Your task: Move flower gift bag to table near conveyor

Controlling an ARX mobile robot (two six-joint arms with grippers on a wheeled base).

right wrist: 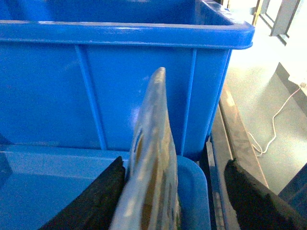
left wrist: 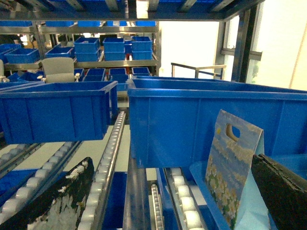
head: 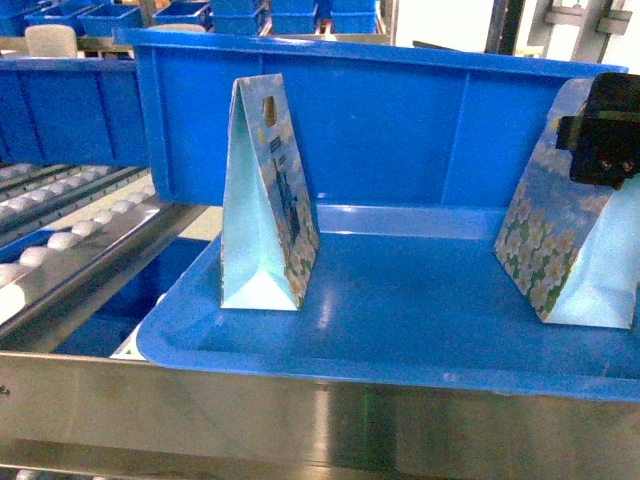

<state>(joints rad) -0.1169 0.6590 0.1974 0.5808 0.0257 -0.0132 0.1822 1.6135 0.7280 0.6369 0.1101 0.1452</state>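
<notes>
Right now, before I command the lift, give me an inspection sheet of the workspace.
Surface: blue tray on the conveyor; the table is not in view.
Job's things: right flower gift bag upright in the tray; second bag upright at left.
Clutter: blue bin close behind the tray; another bin on the next lane.
Grippers: right gripper open, fingers either side of the right bag's top edge; left gripper open, beside the left bag, not holding.
Cables: white cord on the floor at right.
Surroundings: racks of blue bins, a chair.
</notes>
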